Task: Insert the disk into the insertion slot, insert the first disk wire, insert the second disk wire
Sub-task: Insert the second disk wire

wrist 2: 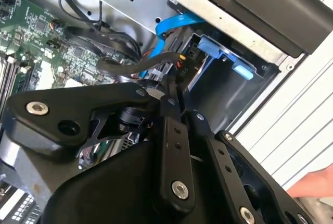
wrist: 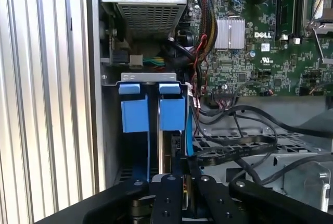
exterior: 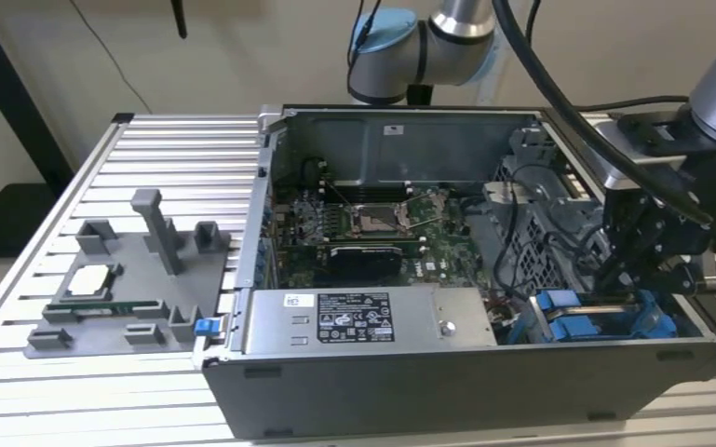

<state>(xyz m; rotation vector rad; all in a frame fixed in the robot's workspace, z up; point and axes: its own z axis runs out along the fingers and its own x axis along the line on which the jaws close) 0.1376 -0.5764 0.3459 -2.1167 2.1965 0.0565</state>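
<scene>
In the exterior view an open computer case (exterior: pixel 457 372) stands on a ribbed metal worktop (exterior: pixel 34 372). Inside lie a green motherboard (exterior: pixel 371 223) and, along the near wall, a grey power supply (exterior: pixel 358 321) with a white label. At the case's corner toward the exterior view's right, the insertion slot (exterior: pixel 587 321) shows bright blue plastic parts; whether the disk sits fully in it cannot be told from here. The black hand (exterior: pixel 618 275) hangs just above that corner, its fingers reaching down into the case. Outside the case, on the exterior view's left, a grey fixture plate (exterior: pixel 134 298) carries a processor chip (exterior: pixel 88 279) and a memory stick (exterior: pixel 103 307).

In the second wrist view the fingers (wrist 2: pixel 174 130) stand close together, nearly shut, next to a black cable (wrist 2: pixel 135 62); whether they grip it I cannot tell. A blue flat cable (wrist 2: pixel 174 23) curves beyond, near the blue tabs (wrist 2: pixel 223 52).

In the first wrist view two blue carrier tabs (wrist: pixel 151 109) sit side by side in the slot, just beyond the narrow fingertips (wrist: pixel 171 182).
</scene>
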